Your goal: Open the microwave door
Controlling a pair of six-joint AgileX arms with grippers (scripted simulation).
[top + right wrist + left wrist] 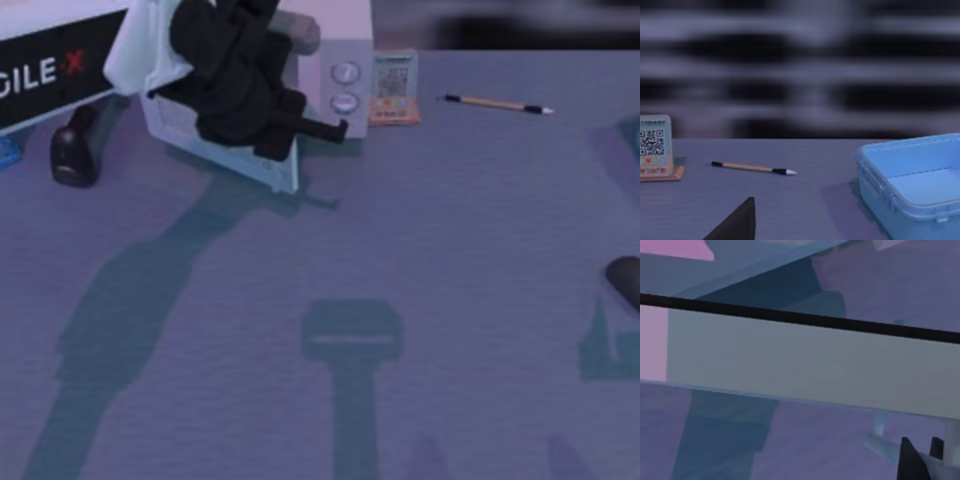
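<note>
The white microwave (338, 35) stands at the back left of the table, its two silver knobs (345, 87) facing front. The microwave door (272, 172) is swung partway out from the body, its free edge toward the table's front. My left arm reaches over it from above. The left gripper (338, 128) sits at the door's free edge, shut on the door's pale handle (884, 445). In the left wrist view the door's flat face (805, 365) fills the middle and the left gripper (924, 456) straddles the handle bar. My right arm (625, 282) is parked at the table's right edge.
A black handheld scanner (74, 146) stands left of the microwave, beside my lettered left arm. A QR card (394, 88) leans right of the knobs, with a writing brush further right. A blue bin (912, 177) sits at the far right.
</note>
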